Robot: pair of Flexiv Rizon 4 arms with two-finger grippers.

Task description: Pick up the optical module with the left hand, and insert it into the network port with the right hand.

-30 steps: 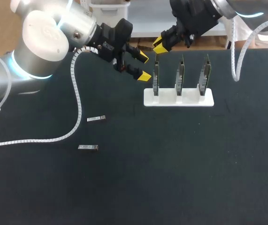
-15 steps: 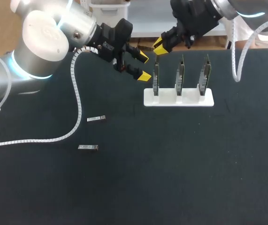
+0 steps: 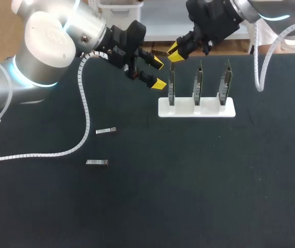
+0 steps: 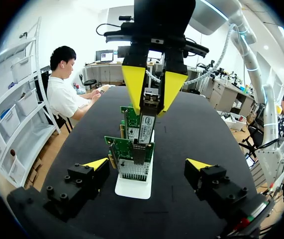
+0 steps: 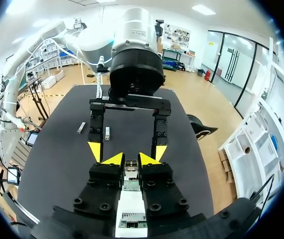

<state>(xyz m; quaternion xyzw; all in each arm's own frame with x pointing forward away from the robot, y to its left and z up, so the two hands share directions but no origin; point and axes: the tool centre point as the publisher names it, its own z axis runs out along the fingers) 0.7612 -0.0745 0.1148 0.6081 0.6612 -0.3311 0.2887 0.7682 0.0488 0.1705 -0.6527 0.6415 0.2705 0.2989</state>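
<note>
Barely anything: my right gripper (image 3: 174, 51) has edged sideways, pinching the optical module (image 4: 150, 102) above the nearest network card (image 3: 171, 89) (lined up for insertion); my left gripper (image 3: 159, 73) gapes empty.

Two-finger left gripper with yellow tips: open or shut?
Open. In the head view the left gripper shows its fingers wide apart, holding nothing.

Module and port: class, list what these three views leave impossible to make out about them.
Left wrist view: the module in the right gripper overlaps the front card; whether it has entered the port cannot be told.
Right wrist view: the right gripper's fingers cover the port.
Head view: the right gripper hides the module; the two spare modules are too small to tell their ends apart.
</note>
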